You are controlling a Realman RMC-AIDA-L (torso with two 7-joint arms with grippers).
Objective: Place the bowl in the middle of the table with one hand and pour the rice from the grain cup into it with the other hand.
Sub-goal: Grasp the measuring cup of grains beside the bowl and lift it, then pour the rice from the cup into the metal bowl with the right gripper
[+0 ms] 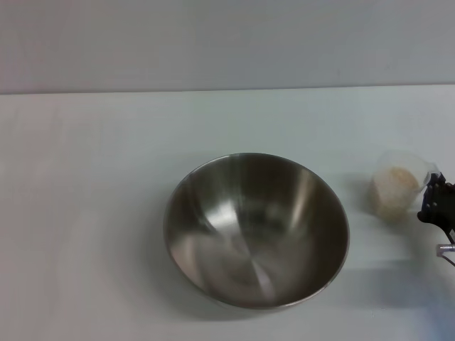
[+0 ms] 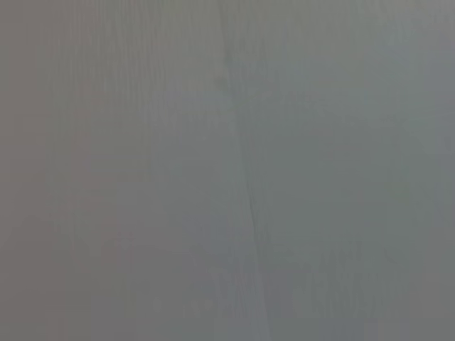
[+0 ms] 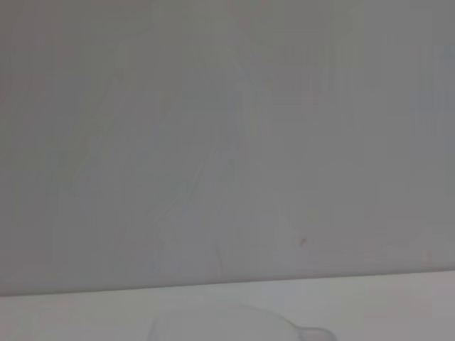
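Your small clear plastic grain cup point(image 1: 399, 186) of cream rice point(image 1: 395, 179) sits right of the wide steel bowl point(image 1: 257, 229) mid-table, right gripper point(image 1: 435, 202) just beside it w/ fingers I can't tell open or closed — cup's light, thin, squashable, so grip mid-wall, gently.

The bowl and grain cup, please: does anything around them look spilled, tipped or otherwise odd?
Nothing stands out. The bowl sits upright and empty, the grain cup stands upright holding its rice, with the right gripper beside it.
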